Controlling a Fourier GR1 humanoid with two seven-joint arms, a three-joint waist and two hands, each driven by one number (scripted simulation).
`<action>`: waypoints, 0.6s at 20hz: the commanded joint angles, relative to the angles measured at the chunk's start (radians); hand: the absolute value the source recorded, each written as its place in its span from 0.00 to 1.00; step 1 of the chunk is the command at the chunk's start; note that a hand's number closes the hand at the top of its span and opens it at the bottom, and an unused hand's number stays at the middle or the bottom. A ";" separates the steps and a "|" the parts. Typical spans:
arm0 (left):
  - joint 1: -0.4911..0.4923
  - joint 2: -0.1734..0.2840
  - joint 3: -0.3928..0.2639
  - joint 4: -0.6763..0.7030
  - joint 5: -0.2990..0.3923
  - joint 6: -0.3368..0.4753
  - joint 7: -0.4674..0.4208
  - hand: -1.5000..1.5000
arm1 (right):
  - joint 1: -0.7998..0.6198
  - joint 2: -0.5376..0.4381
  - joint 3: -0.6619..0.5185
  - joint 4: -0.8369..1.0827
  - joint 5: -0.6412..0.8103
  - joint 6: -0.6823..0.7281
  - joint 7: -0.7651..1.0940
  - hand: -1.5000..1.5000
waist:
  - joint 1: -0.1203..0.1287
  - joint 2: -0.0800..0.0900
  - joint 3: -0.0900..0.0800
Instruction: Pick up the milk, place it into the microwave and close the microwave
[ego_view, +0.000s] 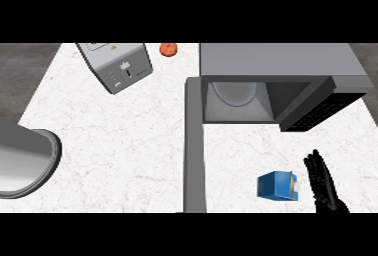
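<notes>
The milk (277, 186) is a small blue carton with a white side, lying on the white counter at the lower right. My right hand (322, 182) stands just right of it with straight fingers pointing up the view, a narrow gap between them and the carton. The grey microwave (280, 62) sits at the upper right with its cavity (238, 100) open toward me and its door swung out toward me at the left. My left hand does not show.
A tilted grey appliance (117, 65) lies at the upper left, with a small orange item (169, 49) beside it. A large metal pot (26, 162) fills the left edge. The grey strip (193, 150) down the counter is the microwave's open door.
</notes>
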 joint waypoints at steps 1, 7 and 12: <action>-0.026 0.013 0.018 -0.024 0.023 0.011 0.064 0.00 | -0.003 0.006 -0.024 0.080 -0.018 0.028 -0.060 0.00 | -0.002 0.000 0.000; -0.019 -0.042 0.016 -0.013 -0.018 -0.028 0.040 0.00 | -0.024 -0.018 -0.070 0.175 -0.051 0.100 -0.119 0.00 | -0.003 0.000 0.000; 0.075 -0.116 0.040 -0.047 -0.014 -0.119 -0.021 0.00 | -0.056 0.005 -0.104 0.435 -0.027 0.117 -0.356 0.00 | 0.002 0.000 0.000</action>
